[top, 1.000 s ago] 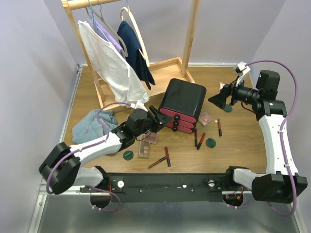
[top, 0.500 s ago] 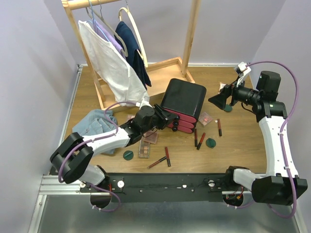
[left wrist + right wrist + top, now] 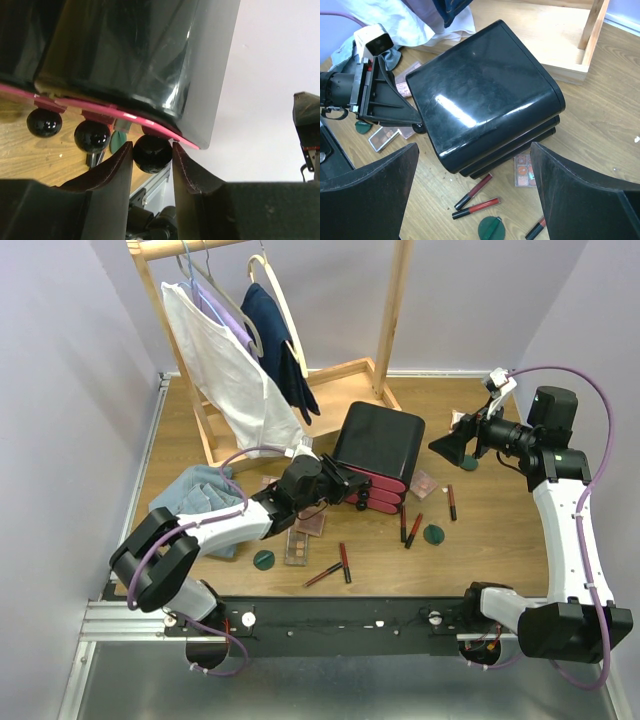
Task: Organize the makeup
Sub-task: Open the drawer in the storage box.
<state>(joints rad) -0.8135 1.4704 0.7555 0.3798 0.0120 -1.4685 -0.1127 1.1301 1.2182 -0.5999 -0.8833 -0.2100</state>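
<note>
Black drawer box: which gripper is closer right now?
Left. The left gripper is at the front of the black drawer box, clamped on either side of one drawer knob. The right gripper hangs open off the box's right side, not touching it.

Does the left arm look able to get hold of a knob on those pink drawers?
Most likely yes. The left hand has its fingers on either side of one black knob, with nothing between them and it. They already press it.
</note>
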